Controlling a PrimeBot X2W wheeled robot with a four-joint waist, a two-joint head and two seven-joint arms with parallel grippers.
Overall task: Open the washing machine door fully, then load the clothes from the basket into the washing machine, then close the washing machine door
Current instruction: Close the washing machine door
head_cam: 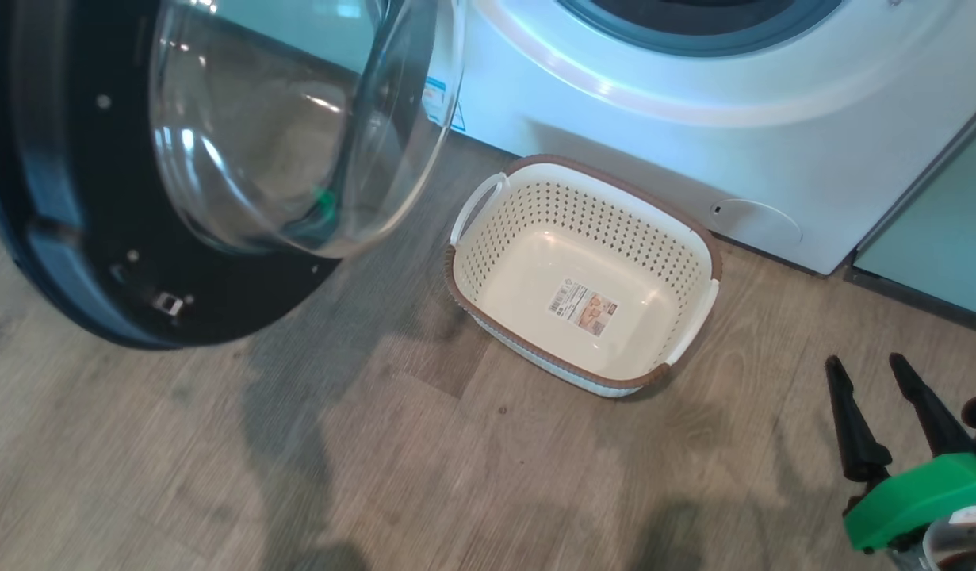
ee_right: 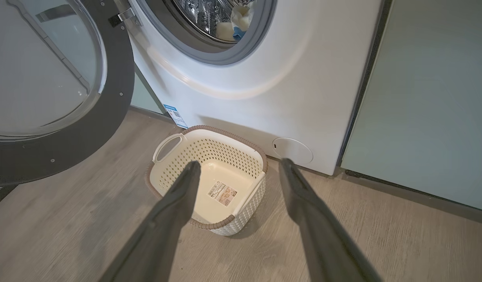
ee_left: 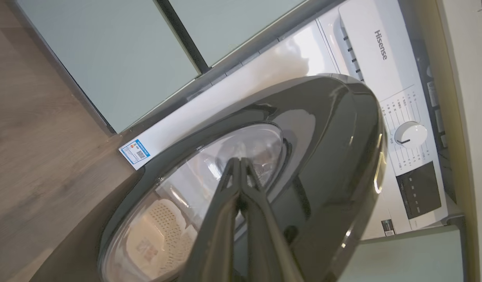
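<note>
We are showing left pincer (ee_left: 241, 160) closed, empty, washing machine door (ee_left: 334, 129) just ahead; right pincer (ee_right: 239, 162) gaping, empty, basket (ee_right: 209, 133) ahead, clothes (ee_right: 237, 21) lying in drum (ee_right: 201, 15) beyond.

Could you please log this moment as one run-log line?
door open | basket empty | clothes in drum | left gripper shut, by door | right gripper open

Head and right wrist views down onto basket (head_cam: 519, 230); left wrist view close to door (ee_left: 334, 137).
</note>
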